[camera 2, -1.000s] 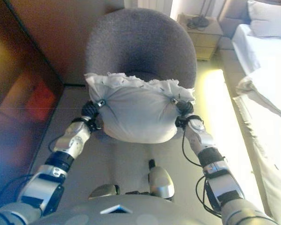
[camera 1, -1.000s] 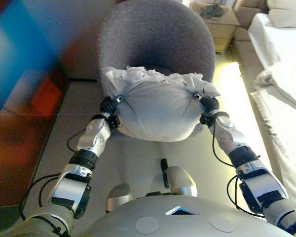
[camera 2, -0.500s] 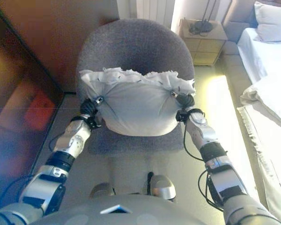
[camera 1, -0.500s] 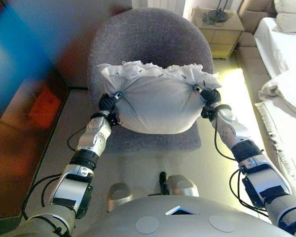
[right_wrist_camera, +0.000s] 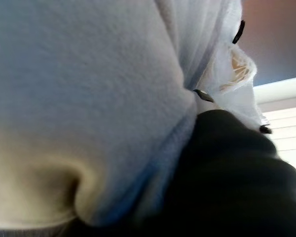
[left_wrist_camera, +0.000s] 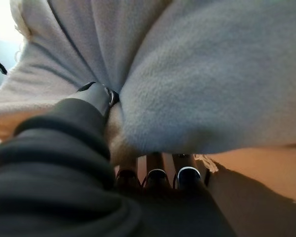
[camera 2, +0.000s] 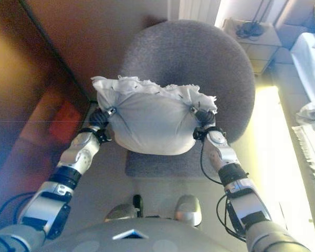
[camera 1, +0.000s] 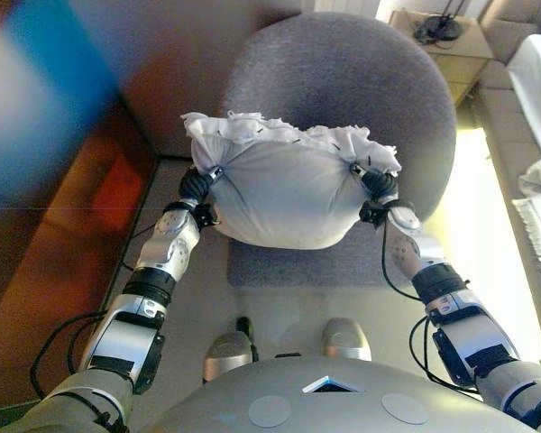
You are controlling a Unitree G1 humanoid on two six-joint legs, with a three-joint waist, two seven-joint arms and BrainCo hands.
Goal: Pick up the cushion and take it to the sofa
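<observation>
Left eye view shows one cushion (camera 1: 284, 194), white with a frilled far edge, held up in the air between the two hands, above and in front of the one grey sofa (camera 1: 361, 90). The left hand (camera 1: 197, 187) grips its left end and the right hand (camera 1: 377, 188) its right end, so its long axis runs straight from one hand to the other, with both equally near. In the left wrist view the fingers (left_wrist_camera: 187, 176) curl under the fabric and the thumb presses in from above, a firm pinch. In the right wrist view the cushion bunches against the dark cover; the fingers seem closed on it. The sofa is right ahead, so the carry goes on forward to it.
</observation>
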